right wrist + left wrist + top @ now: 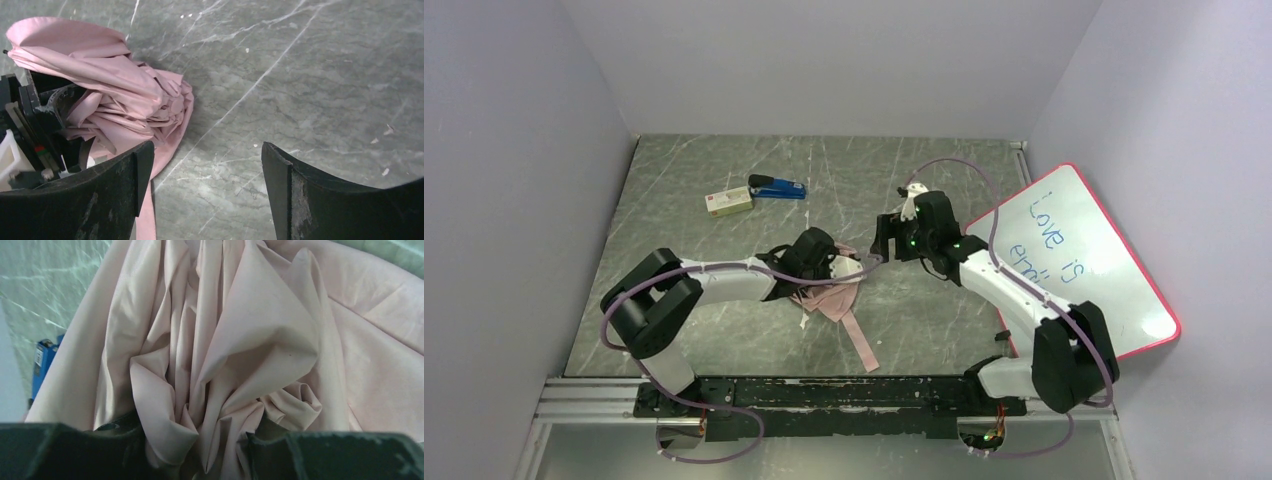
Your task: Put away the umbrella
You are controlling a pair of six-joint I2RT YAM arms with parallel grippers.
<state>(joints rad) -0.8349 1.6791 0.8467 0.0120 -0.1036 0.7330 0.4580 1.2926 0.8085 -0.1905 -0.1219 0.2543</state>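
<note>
The umbrella lies as a crumpled pale pink bundle on the grey marble table, its long strap trailing toward the near edge. My left gripper is on top of the bundle. In the left wrist view gathered folds of the umbrella's fabric are pinched between its dark fingers, so that gripper is shut on the cloth. My right gripper hovers just right of the bundle. It is open with only bare table between its fingers, and the umbrella sits to its left. Shaft and handle are hidden.
A blue stapler and a small white box lie at the back left. A red-edged whiteboard with blue writing leans at the right edge, behind the right arm. Grey walls close in on three sides.
</note>
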